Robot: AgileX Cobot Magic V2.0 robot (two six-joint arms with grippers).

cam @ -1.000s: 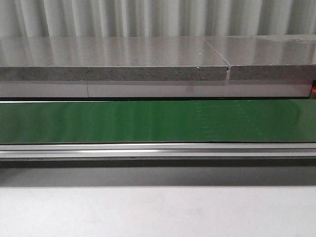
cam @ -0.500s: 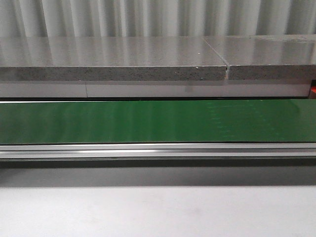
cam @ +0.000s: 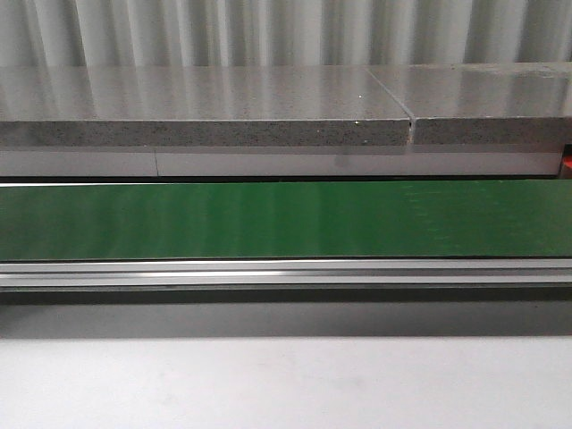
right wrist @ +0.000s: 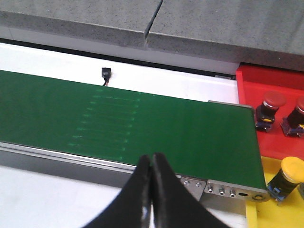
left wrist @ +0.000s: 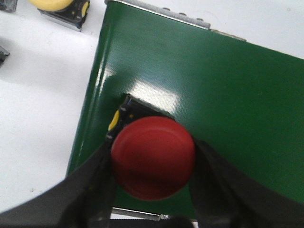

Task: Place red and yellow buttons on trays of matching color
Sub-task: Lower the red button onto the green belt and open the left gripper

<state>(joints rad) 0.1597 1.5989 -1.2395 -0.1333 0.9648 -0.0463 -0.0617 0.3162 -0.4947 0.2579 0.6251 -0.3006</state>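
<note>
The long green conveyor belt fills the middle of the front view, bare along its whole visible stretch, with the grey stone ledge behind it and the white surface in front. Neither arm shows there.

Over to the right wrist view: the red tray sits past the belt's end, two red buttons already standing in it, and the yellow tray beside it holds a yellow button. The right gripper hangs over the belt's near rail, jaws pressed together, carrying nothing.

The action is on the left. The left gripper has its jaws either side of a red button near the belt's end, pinching its body and holding it up off the belt. Another yellow button waits off the belt.

So the pickup step is done. Next up, I'd say: send it toward the red tray.
</note>
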